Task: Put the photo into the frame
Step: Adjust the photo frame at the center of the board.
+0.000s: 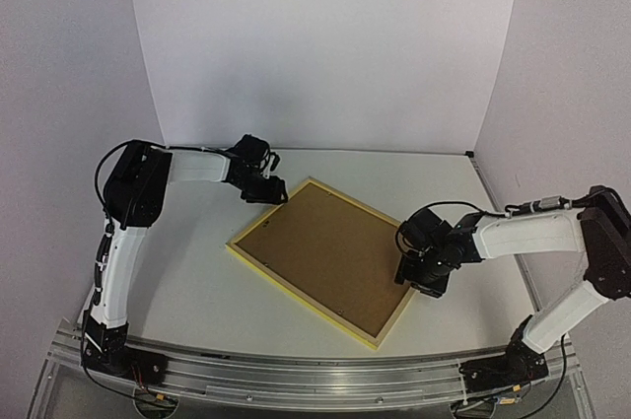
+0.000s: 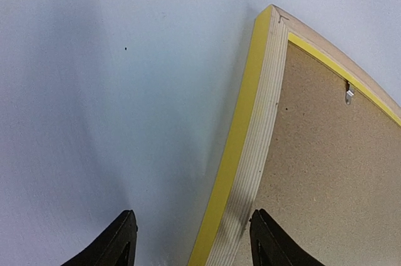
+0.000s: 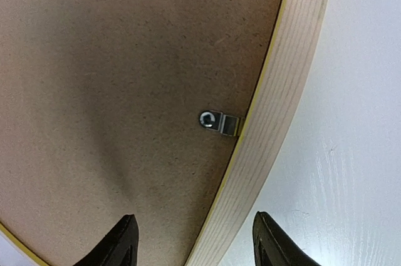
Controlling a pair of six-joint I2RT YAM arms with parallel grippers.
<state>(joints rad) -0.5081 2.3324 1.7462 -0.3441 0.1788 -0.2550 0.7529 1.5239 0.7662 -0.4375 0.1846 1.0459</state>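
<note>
White counter (image 1: 197, 281) carrying the frame (image 1: 296, 293), which lies back-up at its centre, long sides running from 10 to 4 o'clock. Its yellow edges enclose a brown backing board (image 1: 330, 251). Left pincer (image 2: 191, 244), at the frame's 11 o'clock edge: partly open, astride that edge, gripping nothing. Right pincer (image 3: 191, 241), at the 3 o'clock edge: likewise partly open, astride, holding nothing. Small metal clip (image 3: 220, 122): on the board, against the frame's inner side.
</note>
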